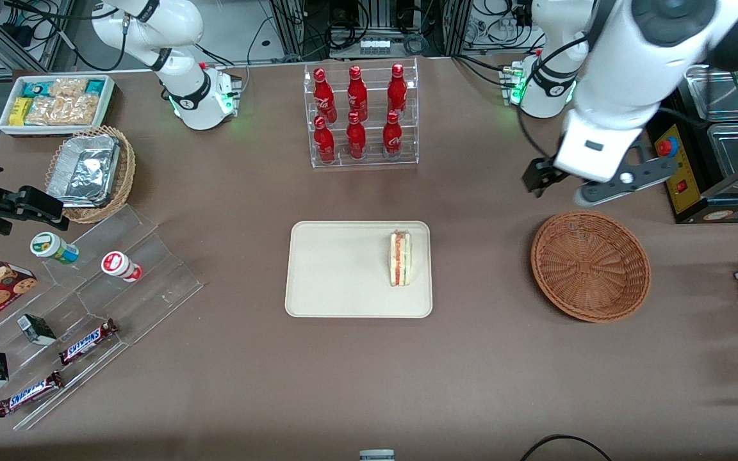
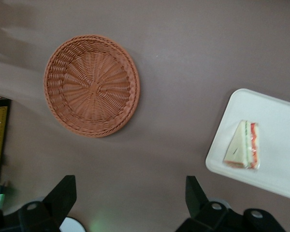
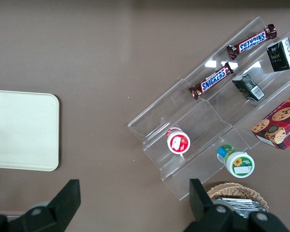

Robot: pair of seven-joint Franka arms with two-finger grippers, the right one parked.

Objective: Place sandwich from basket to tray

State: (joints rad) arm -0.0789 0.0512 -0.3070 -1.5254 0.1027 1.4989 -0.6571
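Sandwich (image 1: 400, 258) lies on the tray (image 1: 330, 275), near the edge that faces the basket (image 1: 590, 266), resting on its side with the red and green filling showing. The basket holds nothing and sits on the counter (image 1: 471, 358) apart from the tray, toward the working arm's end. The tool (image 2: 130, 195) hangs above the counter, raised, farther from the front camera than the basket, its fingers (image 2: 63, 195) spread wide and gripping nothing. By my reading the placement is done; only parking the arm remains.
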